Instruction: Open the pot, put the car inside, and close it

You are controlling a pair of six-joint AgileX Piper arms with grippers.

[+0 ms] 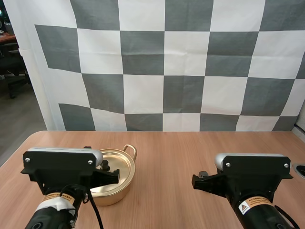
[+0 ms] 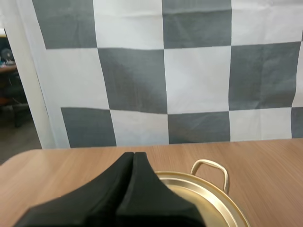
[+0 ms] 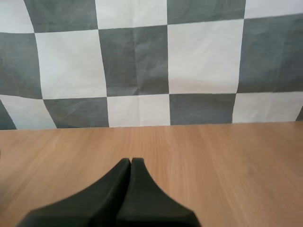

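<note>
Our left jaws are pressed together, nothing btwn them, over the 8 o'clock edge of the gold pot (image 1: 112, 193), lid (image 1: 120, 162) on. Our right jaws, also together, hang over the desk (image 1: 171, 152) at the pot's 3 o'clock, well apart from it. Pot sits at approx. the desk's 8 o'clock.

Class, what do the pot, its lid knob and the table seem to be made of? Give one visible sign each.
The pot looks like metal, gold-toned and shiny: it glints. The lid knob seems black plastic, matte. The table looks like wood or laminate: grain lines, smooth.
</note>
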